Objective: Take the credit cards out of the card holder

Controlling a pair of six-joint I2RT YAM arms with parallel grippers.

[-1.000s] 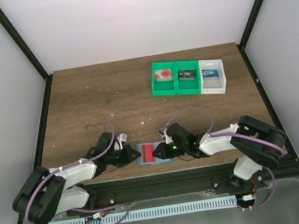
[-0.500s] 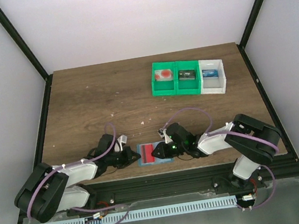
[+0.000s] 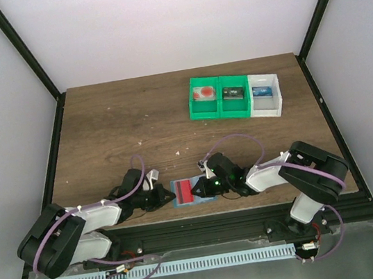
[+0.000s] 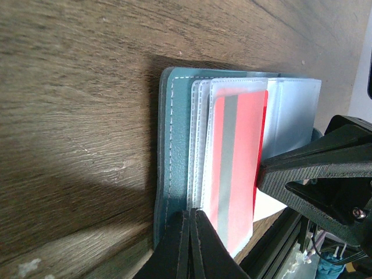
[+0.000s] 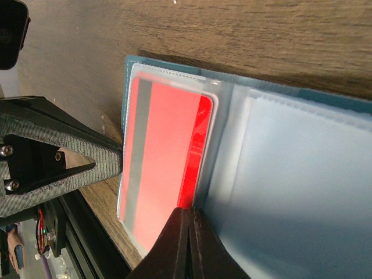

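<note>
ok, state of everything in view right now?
card holder: open, flat on table.
red credit card: in its clear pocket, not out.
left gripper: shut, tips at holder's edge.
right gripper: shut, tips at card's edge; grip unclear.
green bin: one item per compartment.
white bin: one item inside.

I can read nothing: the red card (image 5: 165,168) shows no legible print, and what lies in the bins (image 3: 218,114) is too small.

Right gripper (image 5: 189,221) newly pinched together (tips at red card (image 5: 168,157) edge)
</note>
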